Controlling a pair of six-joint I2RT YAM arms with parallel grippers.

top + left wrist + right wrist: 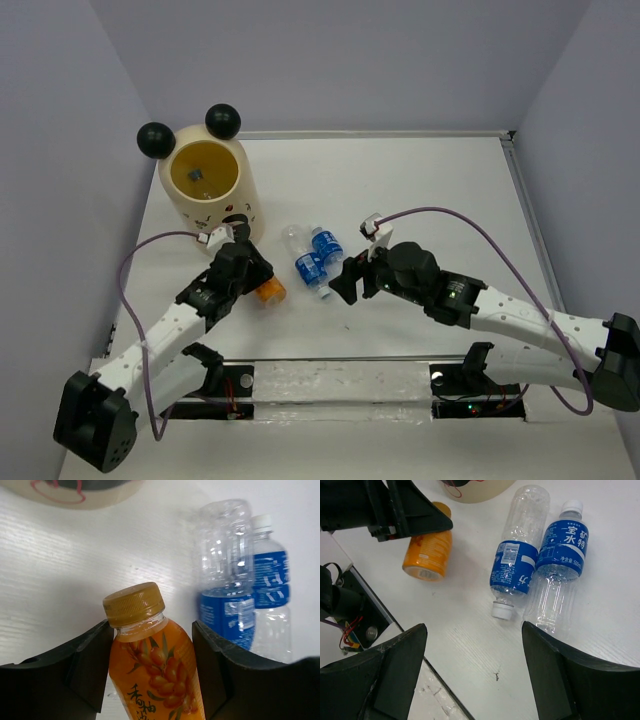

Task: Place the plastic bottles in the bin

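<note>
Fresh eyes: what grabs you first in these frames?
The cream bin with black ball ears, far left on the table. In front of it the left gripper has its jaws on an orange bottle; two clear blue-labelled bottles lie side by side by the open right gripper.

A white table (430, 190) holds a standing cream bin (210, 200); two clear bottles (517, 565) (562, 550) lie nearby and an orange bottle (427, 552) is held up in the left gripper.

A short orange plastic bottle (150, 665) runs off the bottom edge of the left wrist view; seen from above, the left gripper (262, 285) hides most of it. The cream-yellow cylindrical bin (110, 495) is a mere sliver at that wrist view's top edge. A grey item (197, 175) inside the bin is too small to identify.
</note>
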